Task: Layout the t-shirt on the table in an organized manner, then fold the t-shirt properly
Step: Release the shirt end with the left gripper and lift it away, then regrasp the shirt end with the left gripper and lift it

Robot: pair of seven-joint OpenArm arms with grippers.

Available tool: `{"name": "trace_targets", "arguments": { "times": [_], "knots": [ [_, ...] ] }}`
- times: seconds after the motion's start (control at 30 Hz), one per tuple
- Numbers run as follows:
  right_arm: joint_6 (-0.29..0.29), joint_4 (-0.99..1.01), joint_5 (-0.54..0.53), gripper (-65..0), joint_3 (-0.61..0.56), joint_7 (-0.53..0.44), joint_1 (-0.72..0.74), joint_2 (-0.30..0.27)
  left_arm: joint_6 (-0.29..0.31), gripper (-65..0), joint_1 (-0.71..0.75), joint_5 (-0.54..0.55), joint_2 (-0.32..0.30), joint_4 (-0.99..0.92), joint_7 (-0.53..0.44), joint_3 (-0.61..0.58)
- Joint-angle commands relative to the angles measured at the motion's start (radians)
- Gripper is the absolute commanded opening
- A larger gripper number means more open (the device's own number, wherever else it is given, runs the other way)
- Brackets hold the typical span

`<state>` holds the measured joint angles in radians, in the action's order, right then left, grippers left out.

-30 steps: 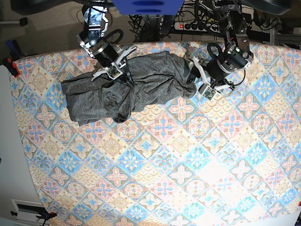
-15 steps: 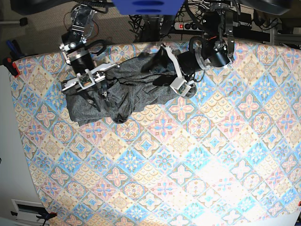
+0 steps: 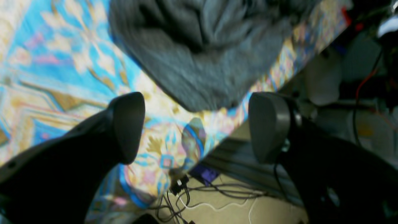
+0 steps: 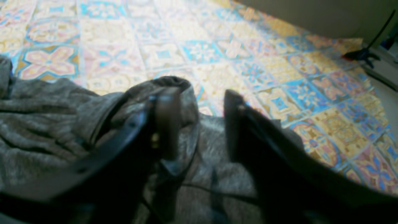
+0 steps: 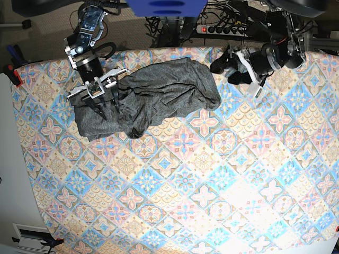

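Note:
The dark grey t-shirt (image 5: 164, 90) lies crumpled in a heap near the far edge of the patterned table (image 5: 212, 185). My right gripper (image 5: 108, 103) stands over the heap's left part, fingers pointing down into the cloth. In the right wrist view this gripper (image 4: 200, 102) is open, with a hump of t-shirt (image 4: 46, 124) bunched against one finger and table (image 4: 248, 56) showing through the gap. My left gripper (image 5: 226, 71) hangs just right of the shirt. In the left wrist view it (image 3: 196, 124) is wide open and empty, with the t-shirt (image 3: 202, 62) ahead of it, over the table edge (image 3: 174, 155).
A power strip and cables (image 5: 222, 29) lie on the floor behind the far edge. A red clamp (image 5: 15, 76) grips the left edge. Cables on the floor (image 3: 217, 199) show below the left gripper. A blue object (image 5: 164, 6) hangs at the top.
The left gripper opened wide and pulled back to the right. The right gripper went from shut to open over the shirt's left part.

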<state>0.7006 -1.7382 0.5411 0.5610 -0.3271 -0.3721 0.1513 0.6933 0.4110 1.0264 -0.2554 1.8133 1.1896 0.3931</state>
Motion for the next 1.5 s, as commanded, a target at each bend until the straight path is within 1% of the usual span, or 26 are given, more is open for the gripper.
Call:
{"name": "trace_targets", "arguments": {
  "times": [0.0, 0.07, 0.1, 0.13, 0.17, 0.27, 0.37, 0.43, 0.5, 0.6, 0.73, 0.87, 1.07, 1.13, 1.27, 1.3, 1.33, 1.37, 1.43, 1.47],
  "knots": [
    [-0.002, -0.018, -0.025, -34.7, 0.000, -0.028, 0.003, -0.002, 0.005, -15.7, -0.007, 0.032, -0.006, -0.008, -0.018, -0.006],
    [-0.002, -0.018, -0.025, -25.4, 0.000, -0.028, 0.003, -0.002, 0.005, -12.4, -0.028, 0.030, -0.011, -0.079, -0.021, -0.069],
    [-0.002, -0.018, -0.025, -22.0, 0.000, -0.028, 0.003, -0.002, 0.005, -10.4, -0.053, 0.032, -0.011, -0.116, -0.020, -0.098],
    [-0.002, -0.018, -0.025, -20.1, 0.000, -0.028, 0.003, -0.002, 0.005, -8.1, -0.071, 0.032, -0.011, -0.152, -0.020, -0.122],
    [-0.002, -0.018, -0.023, -19.6, 0.000, -0.028, 0.003, -0.002, 0.005, -5.9, -0.087, 0.032, -0.011, -0.186, -0.020, -0.141],
    [-0.002, -0.018, -0.023, -21.0, 0.009, -0.028, 0.003, -0.003, 0.005, -2.6, -0.137, 0.022, -0.009, -0.283, -0.024, -0.208],
    [-0.002, -0.018, -0.023, -21.2, 0.038, -0.028, 0.003, -0.003, 0.005, -3.4, -0.189, -0.018, -0.002, -0.373, -0.033, -0.247],
    [-0.002, -0.018, -0.025, -21.2, 0.050, -0.028, 0.003, -0.003, 0.005, -4.0, -0.215, -0.050, 0.021, -0.424, -0.067, -0.273],
    [-0.002, -0.018, -0.025, -21.2, 0.057, -0.028, 0.003, -0.003, 0.005, -4.2, -0.240, -0.064, 0.028, -0.462, -0.089, -0.303],
    [-0.002, -0.018, -0.025, -21.2, 0.057, -0.028, 0.003, -0.003, 0.005, -4.2, -0.271, -0.062, 0.054, -0.484, -0.095, -0.369],
    [-0.002, -0.018, -0.025, -21.2, 0.057, -0.028, 0.003, -0.003, 0.005, -4.0, -0.289, -0.077, 0.120, -0.484, -0.095, -0.403],
    [-0.002, -0.018, -0.025, -21.2, 0.057, -0.028, 0.003, -0.003, 0.005, -4.0, -0.304, -0.097, 0.152, -0.484, -0.095, -0.449],
    [-0.002, -0.018, -0.025, -21.2, 0.057, -0.028, 0.003, -0.003, 0.005, -4.1, -0.309, -0.097, 0.160, -0.484, -0.095, -0.517],
    [-0.002, -0.018, -0.025, -21.2, 0.057, -0.028, 0.003, -0.003, 0.005, -4.2, -0.323, -0.099, 0.160, -0.487, -0.095, -0.520],
    [-0.002, -0.018, -0.025, -21.2, 0.057, -0.028, 0.003, -0.003, 0.005, -4.9, -0.358, -0.113, 0.160, -0.567, -0.101, -0.523],
    [-0.002, -0.018, -0.025, -21.2, 0.057, -0.028, 0.003, -0.003, 0.005, -7.1, -0.377, -0.113, 0.160, -0.610, -0.109, -0.523],
    [-0.002, -0.018, -0.025, -21.2, 0.057, -0.028, 0.003, -0.003, 0.005, -10.8, -0.390, -0.113, 0.160, -0.648, -0.118, -0.523],
    [-0.002, -0.018, -0.025, -21.2, 0.057, -0.028, 0.003, -0.003, 0.005, -17.5, -0.404, -0.113, 0.160, -0.692, -0.139, -0.523],
    [-0.002, -0.018, -0.025, -21.2, 0.057, -0.028, 0.003, -0.003, 0.005, -35.0, -0.439, -0.111, 0.160, -0.780, -0.185, -0.523],
    [-0.002, -0.018, -0.025, -21.2, 0.057, -0.028, 0.003, -0.003, 0.005, -45.4, -0.455, -0.111, 0.160, -0.820, -0.201, -0.523]
  ]
}}
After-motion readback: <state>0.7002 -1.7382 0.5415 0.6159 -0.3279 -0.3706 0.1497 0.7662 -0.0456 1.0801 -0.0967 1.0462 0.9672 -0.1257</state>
